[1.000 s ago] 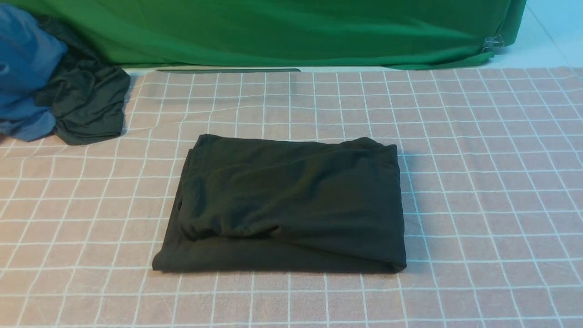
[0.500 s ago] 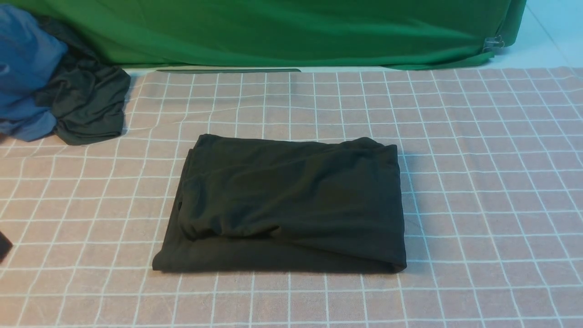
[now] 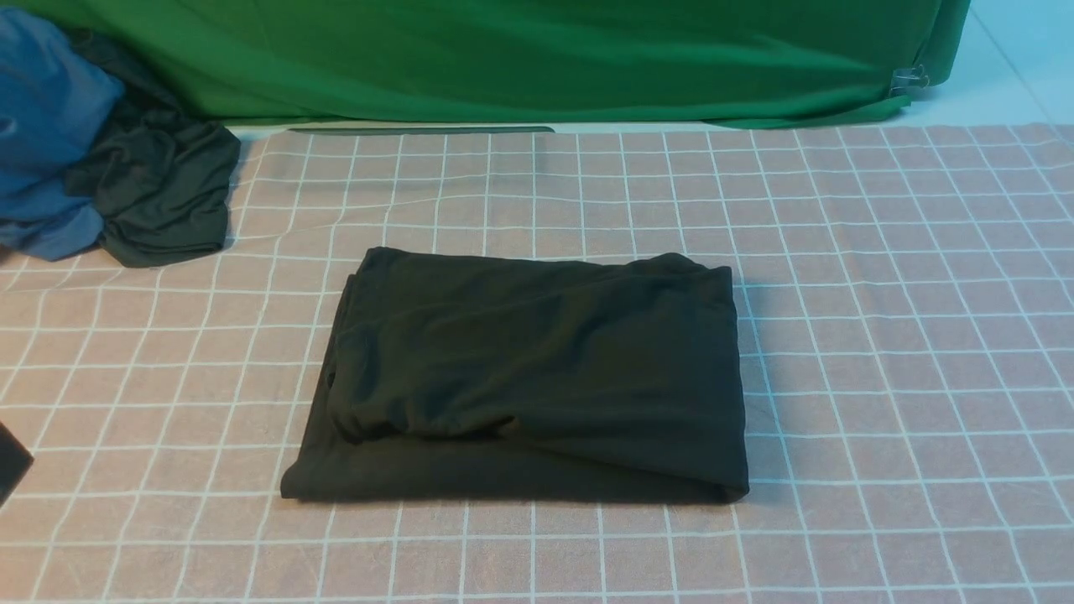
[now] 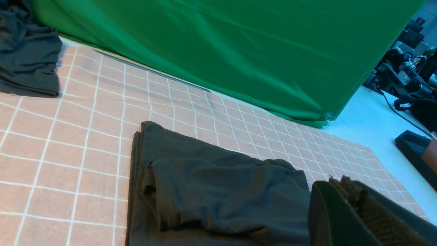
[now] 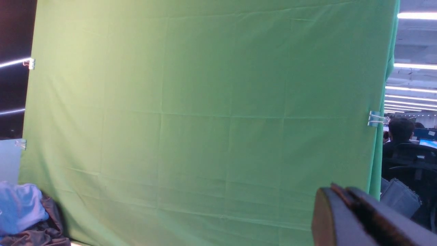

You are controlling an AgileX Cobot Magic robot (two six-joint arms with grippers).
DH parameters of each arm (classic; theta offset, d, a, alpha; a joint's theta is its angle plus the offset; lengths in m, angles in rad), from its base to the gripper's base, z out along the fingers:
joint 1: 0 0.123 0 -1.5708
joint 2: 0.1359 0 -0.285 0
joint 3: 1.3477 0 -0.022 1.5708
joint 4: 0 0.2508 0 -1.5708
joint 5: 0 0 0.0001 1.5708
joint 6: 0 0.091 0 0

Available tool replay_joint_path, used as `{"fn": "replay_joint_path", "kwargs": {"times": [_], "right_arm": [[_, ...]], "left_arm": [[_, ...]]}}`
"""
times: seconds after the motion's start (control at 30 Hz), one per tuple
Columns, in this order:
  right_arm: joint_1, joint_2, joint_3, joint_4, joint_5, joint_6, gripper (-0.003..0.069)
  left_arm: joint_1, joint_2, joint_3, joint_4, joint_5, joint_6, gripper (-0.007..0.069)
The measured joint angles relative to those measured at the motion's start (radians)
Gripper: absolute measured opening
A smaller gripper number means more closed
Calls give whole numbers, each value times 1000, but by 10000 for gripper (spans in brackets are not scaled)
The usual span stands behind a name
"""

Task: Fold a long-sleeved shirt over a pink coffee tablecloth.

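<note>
The left gripper (image 4: 344, 191) is closed and holds nothing; in its wrist view the two dark fingers (image 4: 327, 212) lie pressed together, raised over the near right part of the folded shirt. In the front view only a small dark corner of this arm (image 3: 10, 466) shows at the left edge, above the cloth. The right gripper (image 5: 341, 194) is also closed with nothing between the fingers; it is lifted and faces the green backdrop (image 5: 205, 119), well away from the shirt.

The long-sleeved shirt (image 3: 529, 377) lies folded into a thick black rectangle in the middle of the pink coffee tablecloth (image 3: 881, 294). No print or label is visible on its upper side. Its left side shows several stacked layers, and the near edge is a rounded fold. Some soft wrinkles run across the top.

The tablecloth, with its white grid, covers the surface (image 3: 1007, 75) from the near edge up to the green backdrop. At the far left corner there is a crumpled dark grey-green garment (image 3: 159, 201), and a blue garment (image 3: 46, 134) lies touching it. Both are well apart from the shirt. A metal clip (image 3: 908, 80) holds the backdrop at its right lower corner.
</note>
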Motion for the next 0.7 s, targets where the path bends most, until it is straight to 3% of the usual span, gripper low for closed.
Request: {"fn": "replay_joint_path", "kwargs": {"times": [0.13,0.27,0.57,0.7], "right_arm": [[0,0,0,0,0,1,73],[0,0,0,0,0,1,85],[0,0,0,-1,0,1,106],[0,0,0,-1,0,1,113]], "left_arm": [[0,0,4,40,-13,5,14],[2,-4,55,112,-153,12,14],[98,-102,409,214,-431,12,14],[100,-103,523,262,-463,1,14]]}}
